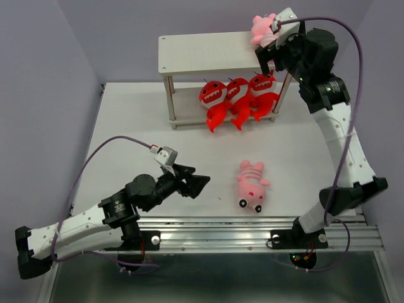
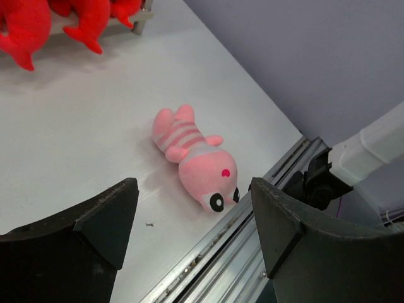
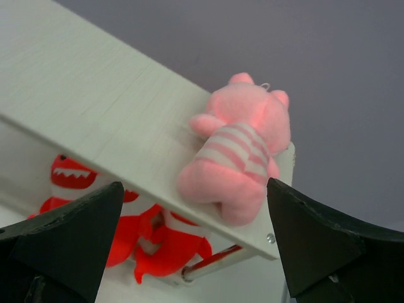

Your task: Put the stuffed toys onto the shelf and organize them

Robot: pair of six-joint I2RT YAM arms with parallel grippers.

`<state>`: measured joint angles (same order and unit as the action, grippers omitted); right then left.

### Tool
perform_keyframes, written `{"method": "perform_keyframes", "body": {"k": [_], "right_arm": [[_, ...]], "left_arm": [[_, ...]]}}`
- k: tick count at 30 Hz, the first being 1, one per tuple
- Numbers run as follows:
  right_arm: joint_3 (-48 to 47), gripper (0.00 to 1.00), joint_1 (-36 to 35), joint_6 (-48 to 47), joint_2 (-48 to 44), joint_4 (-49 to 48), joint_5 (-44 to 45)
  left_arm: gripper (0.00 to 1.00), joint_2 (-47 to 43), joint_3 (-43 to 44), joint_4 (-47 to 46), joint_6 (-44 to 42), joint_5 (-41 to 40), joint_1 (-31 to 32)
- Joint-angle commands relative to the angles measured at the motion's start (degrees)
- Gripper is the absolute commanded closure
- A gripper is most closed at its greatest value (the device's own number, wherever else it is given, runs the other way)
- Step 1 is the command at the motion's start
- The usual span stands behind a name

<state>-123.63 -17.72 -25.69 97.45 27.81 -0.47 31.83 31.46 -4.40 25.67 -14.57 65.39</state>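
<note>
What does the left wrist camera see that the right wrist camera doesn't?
Only the left wrist view shows a pink toy lying on the table, near the metal rail at its edge. Only the right wrist view shows the other pink toy resting at the end of the shelf top board, and the toothy grins of the red monsters underneath. Both show red monsters, and the left end effector and right end effector are each open and empty.
</note>
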Motion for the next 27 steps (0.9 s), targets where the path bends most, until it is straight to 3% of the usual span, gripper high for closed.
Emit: {"method": "perform_keyframes", "body": {"k": [1,6,12,20,27], "right_arm": [[12.6,0.0,-0.57,-1.82,-14.72,1.71,-15.6],[32.46,0.0,0.14,-1.11,-26.06,6.2,-25.17],[54.94,0.0,1.28,1.95,-40.31,6.82,-29.06],[69.48,0.0,2.42,4.51,-46.65,5.85,-27.57],[73.88,0.0,5.05,5.83,-48.23,3.74,-28.97]], "left_arm": [[0.18,5.86,-1.05,-5.25,3.15,3.75,-0.26],[0.18,15.96,-1.23,-12.29,8.42,6.39,-0.26],[0.18,29.5,1.4,-17.65,14.49,8.06,-0.35],[0.18,50.84,9.14,-17.66,19.76,14.3,-0.26],[0.18,60.79,16.61,-19.59,20.3,17.64,0.27]]}}
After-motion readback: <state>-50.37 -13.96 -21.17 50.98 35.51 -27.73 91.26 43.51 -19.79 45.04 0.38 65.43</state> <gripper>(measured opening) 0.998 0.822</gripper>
